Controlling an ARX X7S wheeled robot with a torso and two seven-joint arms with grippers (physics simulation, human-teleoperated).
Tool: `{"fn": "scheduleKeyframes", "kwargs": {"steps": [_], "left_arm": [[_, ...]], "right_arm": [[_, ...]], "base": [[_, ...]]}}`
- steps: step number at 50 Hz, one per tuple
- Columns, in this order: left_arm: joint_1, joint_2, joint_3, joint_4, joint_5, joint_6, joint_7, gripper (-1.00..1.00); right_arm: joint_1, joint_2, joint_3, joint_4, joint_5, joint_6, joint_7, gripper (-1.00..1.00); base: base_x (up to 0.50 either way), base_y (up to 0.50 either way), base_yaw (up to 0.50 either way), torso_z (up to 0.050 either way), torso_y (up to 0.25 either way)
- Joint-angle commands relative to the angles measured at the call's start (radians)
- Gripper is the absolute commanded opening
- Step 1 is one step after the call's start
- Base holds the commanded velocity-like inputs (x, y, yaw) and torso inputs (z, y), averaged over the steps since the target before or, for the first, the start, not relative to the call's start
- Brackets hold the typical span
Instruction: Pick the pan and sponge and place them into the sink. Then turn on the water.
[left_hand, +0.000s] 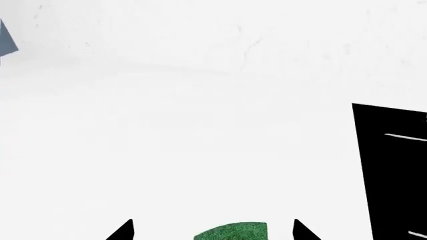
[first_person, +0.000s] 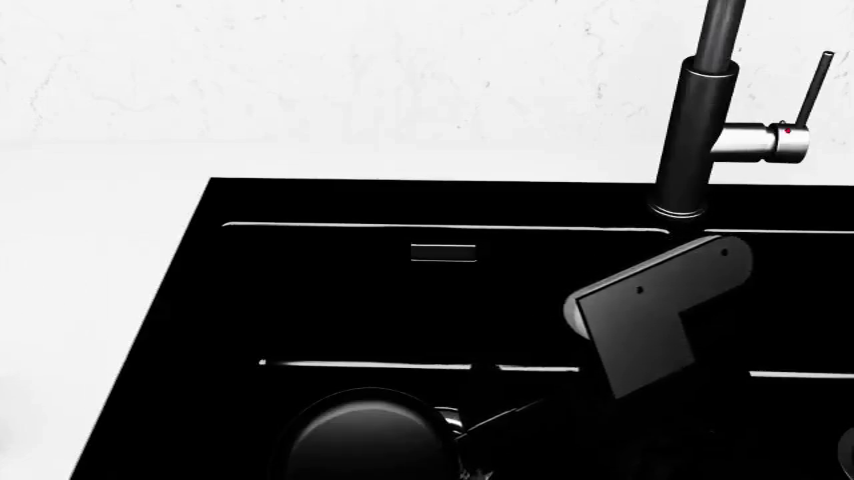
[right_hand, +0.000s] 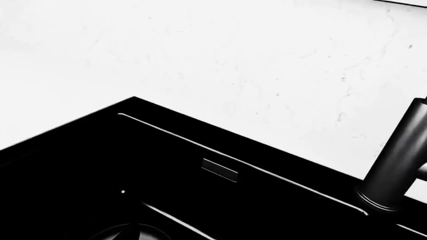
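The green sponge (left_hand: 230, 232) lies on the white counter between the two black fingertips of my left gripper (left_hand: 213, 231), which is open and clear of it on both sides. The black sink (left_hand: 393, 170) is a short way beside it. In the head view the round black pan (first_person: 367, 435) sits low in the left basin of the sink (first_person: 174, 300). My right arm's grey link (first_person: 661, 320) reaches down beside the pan. In the right wrist view the pan's rim (right_hand: 127, 232) shows behind one dark fingertip of my right gripper (right_hand: 213, 232). That fingertip stands wide; the other is lost against the black basin. No water shows.
A dark faucet column (first_person: 694, 130) with a thin lever (first_person: 811, 90) stands behind the sink, also in the right wrist view as the faucet base (right_hand: 393, 170). An overflow slot (first_person: 443, 252) marks the basin's back wall. A blue-grey object (left_hand: 5, 42) sits at the far counter edge.
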Motion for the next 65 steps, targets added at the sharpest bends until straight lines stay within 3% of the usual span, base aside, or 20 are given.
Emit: {"fn": "scheduleKeyframes", "kwargs": {"steps": [1, 6, 8, 9, 24, 44, 65], "left_arm": [[0.005, -0.036, -0.059, -0.098, -0.471, -0.103, -0.323, 1.0], [0.028, -0.053, -0.047, -0.1, -0.522, -0.078, -0.367, 1.0], [0.047, -0.055, -0.062, -0.139, -0.638, -0.058, -0.432, 1.0], [0.054, -0.062, -0.055, -0.102, -0.583, -0.058, -0.406, 1.0], [0.052, -0.053, -0.032, -0.17, -0.546, 0.017, -0.362, 1.0], [0.037, -0.04, 0.082, -0.244, -0.285, 0.149, -0.194, 1.0], [0.037, -0.038, 0.148, -0.33, -0.203, 0.21, -0.12, 1.0]], "right_arm": [[0.001, -0.004, -0.002, 0.005, -0.002, -0.005, -0.005, 1.0], [-0.004, 0.001, 0.0, 0.004, -0.003, -0.01, -0.004, 1.0], [-0.01, 0.001, 0.001, 0.004, -0.005, -0.017, -0.005, 1.0], [-0.013, 0.002, 0.002, 0.003, -0.006, -0.02, -0.004, 1.0], [-0.016, -0.004, -0.005, 0.016, -0.013, -0.029, -0.012, 1.0], [-0.023, -0.005, -0.008, 0.016, -0.005, -0.03, -0.017, 1.0], [-0.017, -0.003, -0.003, 0.012, 0.011, -0.023, -0.018, 1.0]], "base": [[0.0, 0.0, 0.0, 0.0, 0.0], [0.0, 0.0, 0.0, 0.0, 0.0], [0.0, 0.0, 0.0, 0.0, 0.0], [0.0, 0.0, 0.0, 0.0, 0.0], [0.0, 0.0, 0.0, 0.0, 0.0], [0.0, 0.0, 0.0, 0.0, 0.0], [0.0, 0.0, 0.0, 0.0, 0.0]]}}
